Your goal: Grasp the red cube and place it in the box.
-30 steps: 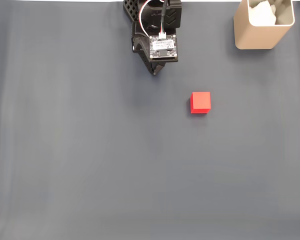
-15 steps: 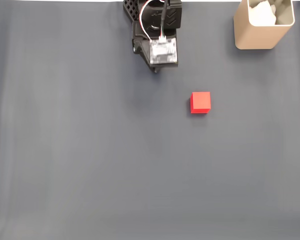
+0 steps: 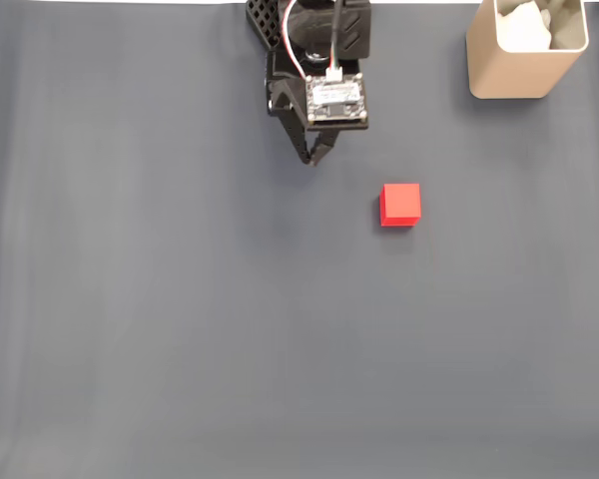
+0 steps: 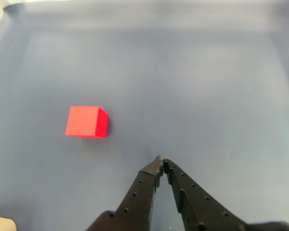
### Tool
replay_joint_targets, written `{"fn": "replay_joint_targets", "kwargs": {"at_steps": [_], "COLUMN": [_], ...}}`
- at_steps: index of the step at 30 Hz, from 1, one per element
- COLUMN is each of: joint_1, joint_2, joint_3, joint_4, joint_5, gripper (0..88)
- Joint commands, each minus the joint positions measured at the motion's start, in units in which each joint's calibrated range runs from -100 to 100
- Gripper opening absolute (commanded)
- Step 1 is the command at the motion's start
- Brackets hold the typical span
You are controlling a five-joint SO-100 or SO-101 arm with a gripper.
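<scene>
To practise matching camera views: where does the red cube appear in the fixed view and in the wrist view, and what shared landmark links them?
Fixed view: red cube right of centre, upper half.
Wrist view: red cube left of centre.
Shared landmark: the shut gripper, apart from the cube.

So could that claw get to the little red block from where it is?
Probably yes. The red cube sits alone on the grey mat, nothing between it and the gripper, whose fingers are closed and must open first.

The arm sits at the fixed view's top centre, its gripper (image 3: 313, 160) (image 4: 161, 161) pointing down-frame, fingertips pressed together, holding nothing
</scene>
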Motion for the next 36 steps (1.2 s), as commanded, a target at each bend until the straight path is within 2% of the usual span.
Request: {"fn": "replay_joint_targets", "kwargs": {"at_steps": [1, 5, 15, 24, 29, 36], "joint_1": [-0.72, -1.43, -6.76, -12.86, -18.9, -24.43], "joint_2": [5.48, 11.71, 25.99, 32.66, 36.2, 38.71], "joint_3": [-10.41, -19.34, -41.31, -51.43, -55.16, -55.62], "joint_4": [-1.11, -0.21, 10.05, 12.76, 20.97, 24.66], "joint_5": [-0.68, -1.37, -2.64, -2.83, -6.3, -10.4], "gripper": [0.2, 0.2, 0.2, 0.2, 0.2, 0.6]}}
